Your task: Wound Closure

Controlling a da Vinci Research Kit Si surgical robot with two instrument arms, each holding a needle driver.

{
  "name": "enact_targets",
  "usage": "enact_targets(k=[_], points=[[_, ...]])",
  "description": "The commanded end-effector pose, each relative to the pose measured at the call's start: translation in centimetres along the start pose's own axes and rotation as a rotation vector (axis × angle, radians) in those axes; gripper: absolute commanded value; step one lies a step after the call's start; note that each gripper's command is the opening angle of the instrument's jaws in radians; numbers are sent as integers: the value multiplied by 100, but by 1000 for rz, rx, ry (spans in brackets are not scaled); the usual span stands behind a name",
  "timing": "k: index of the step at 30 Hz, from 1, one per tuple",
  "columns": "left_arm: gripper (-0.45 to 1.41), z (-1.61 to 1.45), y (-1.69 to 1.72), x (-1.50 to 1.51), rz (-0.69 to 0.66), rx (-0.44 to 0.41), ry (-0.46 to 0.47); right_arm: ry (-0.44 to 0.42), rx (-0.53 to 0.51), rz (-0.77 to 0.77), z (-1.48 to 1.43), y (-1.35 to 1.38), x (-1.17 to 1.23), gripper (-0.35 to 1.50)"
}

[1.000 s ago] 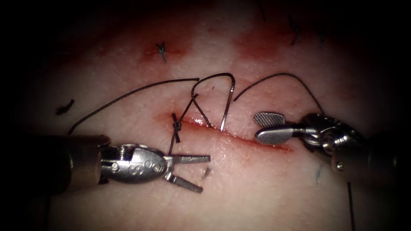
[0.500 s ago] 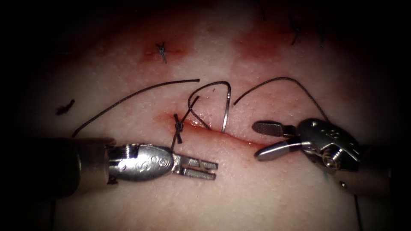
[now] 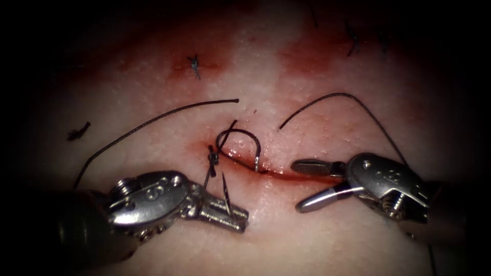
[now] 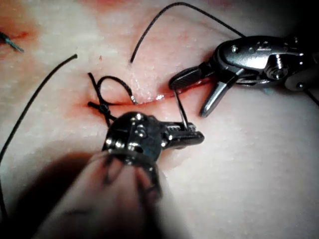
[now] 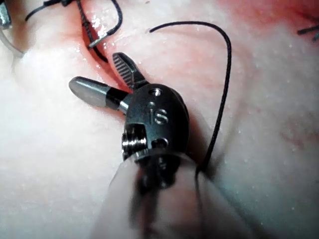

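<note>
Not much to read here tbh. The right tool (image 5: 102, 79) has "is" stamped on its rounded metal wrist housing in the right wrist view, next to a small hole. The left tool (image 3: 232, 212) has a stamped mark on its housing in the endoscope view that looks like an "S", but I can't say for sure.

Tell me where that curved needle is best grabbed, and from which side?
Probably on the needle's bare stretch just under its point, where it stands up out of the tissue on the near side of the cut. Come from the left with the fingers crosswise to it, as the left tool holds it now. The right tool is open and holds nothing.
</note>
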Motion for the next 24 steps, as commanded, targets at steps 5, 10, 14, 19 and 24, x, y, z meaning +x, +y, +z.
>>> enact_targets(k=[5, 10, 14, 19, 24], points=[[-45, 13, 45, 6, -94, -58, 46, -62, 49, -51, 23, -35, 11, 135], [-45, 16, 84, 16, -99, -101, 81, -84, 55, -92, 34, -47, 13, 133], [-45, 13, 127, 32, -14, -130, 96, -82, 26, -157, 43, -49, 14, 133], [-45, 2, 162, 55, 176, -94, 120, -92, 2, -188, 53, -51, 7, 133], [-45, -11, 191, 78, 306, -33, 136, -109, -43, -197, 68, -56, 0, 133]])
